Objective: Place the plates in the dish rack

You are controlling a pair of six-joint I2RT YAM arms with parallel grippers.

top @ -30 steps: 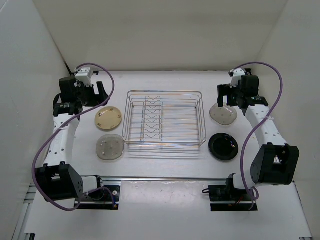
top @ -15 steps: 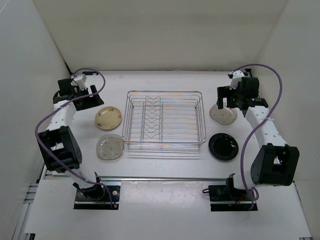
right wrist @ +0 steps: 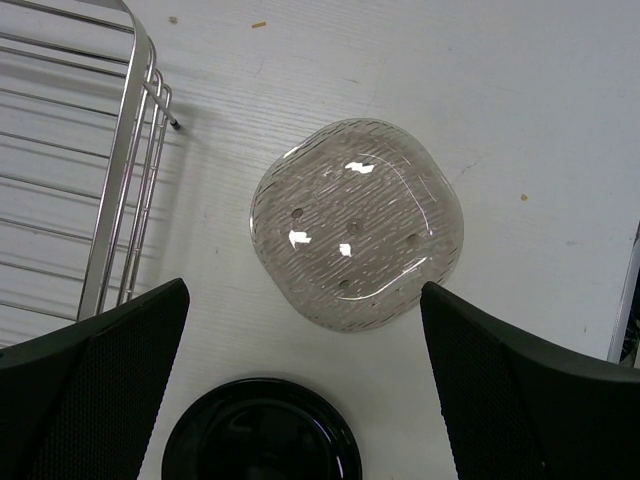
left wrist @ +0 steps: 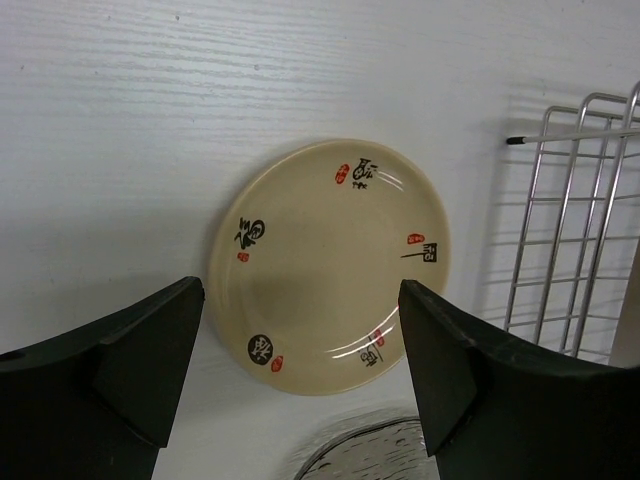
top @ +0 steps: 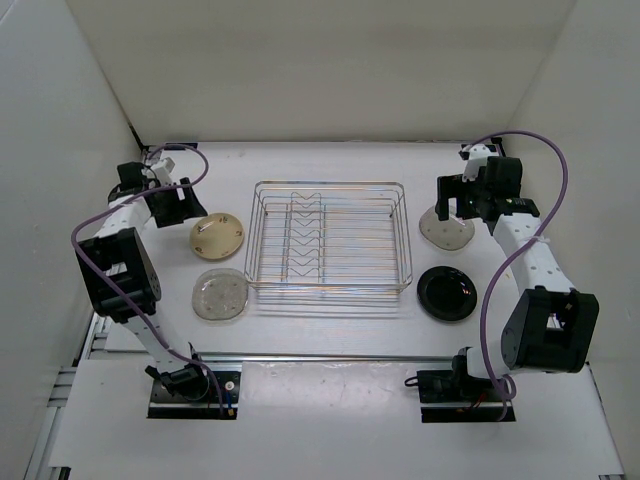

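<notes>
The dish rack [top: 330, 240] stands empty at mid-table. Left of it lie the tan-yellow plate [top: 217, 236] and, nearer, the speckled beige plate [top: 220, 295]. Right of it lie the pale off-white plate [top: 446, 230] and the glossy black plate [top: 446, 292]. My left gripper [top: 178, 205] hovers open just far-left of the tan plate, which shows between its fingers in the left wrist view [left wrist: 330, 265]. My right gripper [top: 455, 203] hovers open over the far edge of the pale plate [right wrist: 355, 225], with the black plate [right wrist: 260, 435] below it.
White walls enclose the table on the left, back and right; my left arm is close to the left wall. The rack's wire rim shows in the left wrist view [left wrist: 575, 230] and in the right wrist view [right wrist: 120, 170]. The speckled plate's edge [left wrist: 370, 455] lies just in front of the tan plate.
My left arm has come down toward the table, and its gripper has shifted a little left of the tan plate. The right arm has barely moved. No plate has moved.
</notes>
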